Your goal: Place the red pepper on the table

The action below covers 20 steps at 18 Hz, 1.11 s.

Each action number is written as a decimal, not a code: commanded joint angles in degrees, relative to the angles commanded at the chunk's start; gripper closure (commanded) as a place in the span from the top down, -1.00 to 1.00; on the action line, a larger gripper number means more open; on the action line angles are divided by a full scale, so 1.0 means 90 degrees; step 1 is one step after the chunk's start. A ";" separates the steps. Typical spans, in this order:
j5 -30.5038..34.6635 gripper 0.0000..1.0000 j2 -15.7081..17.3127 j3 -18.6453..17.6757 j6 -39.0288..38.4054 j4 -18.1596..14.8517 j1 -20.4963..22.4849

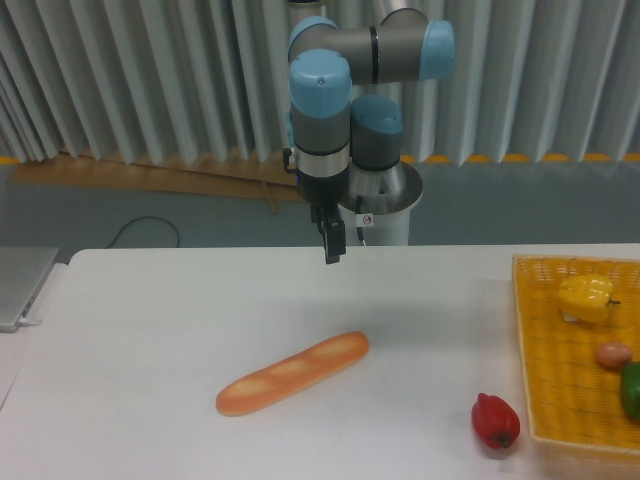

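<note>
The red pepper [495, 422] lies on the white table [160, 330] near the front right, just left of the yellow basket. My gripper [332, 253] hangs above the table's back edge, far up and to the left of the pepper. It holds nothing. Seen edge-on, its dark fingers look like one narrow shape, so their spacing does not show.
A baguette [293, 372] lies diagonally in the middle of the table. The yellow woven basket [560, 390] at the right edge holds a yellow pepper [588, 297], a small brown round item [613, 354] and a green vegetable [631, 390]. A grey laptop [20, 285] sits at the far left.
</note>
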 joint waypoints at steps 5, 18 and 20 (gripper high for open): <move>0.0147 1.00 0.0029 0.0048 0.0020 0.0049 0.0000; 0.0186 1.00 0.0351 -0.0029 0.0069 0.0098 -0.0283; 0.0186 1.00 0.0498 -0.0078 0.0049 0.0049 -0.0293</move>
